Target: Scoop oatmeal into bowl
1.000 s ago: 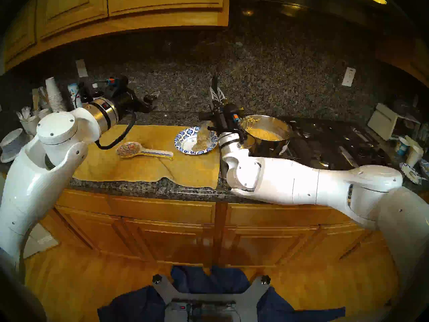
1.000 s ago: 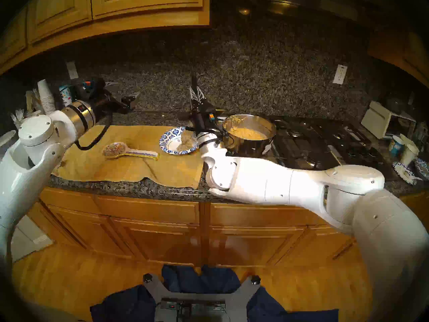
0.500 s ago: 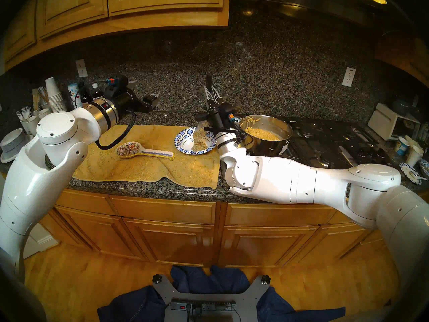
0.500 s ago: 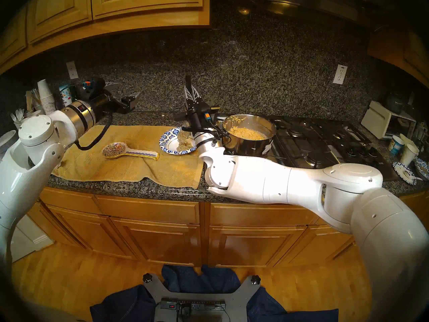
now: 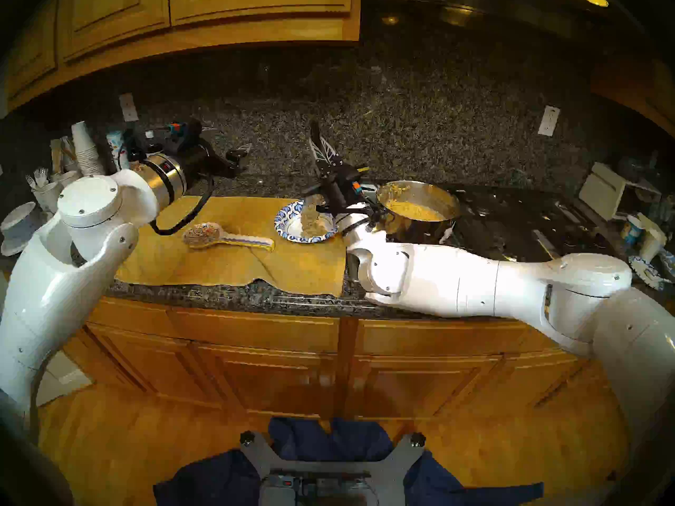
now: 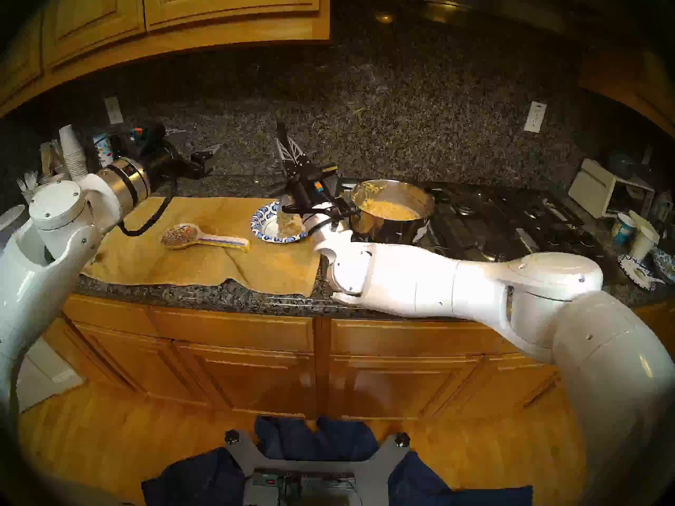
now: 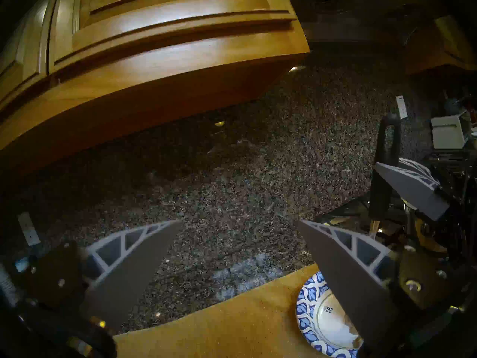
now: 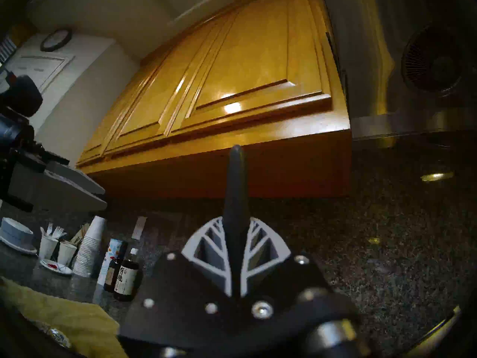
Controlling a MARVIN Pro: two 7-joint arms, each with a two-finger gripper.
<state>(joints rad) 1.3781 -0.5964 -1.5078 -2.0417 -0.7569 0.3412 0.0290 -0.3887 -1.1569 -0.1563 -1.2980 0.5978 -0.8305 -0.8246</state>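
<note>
Over countertop (image 5: 255, 297), right gripper (image 8: 236, 220) jaws clamping utensil handle (image 8: 235, 184)

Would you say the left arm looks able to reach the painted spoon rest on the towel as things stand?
Probably yes. The left gripper is open and holds nothing, above the back of the counter, and the spoon rest lies uncovered on the yellow towel just in front of it. The right arm works over the bowl, off to the side.
</note>
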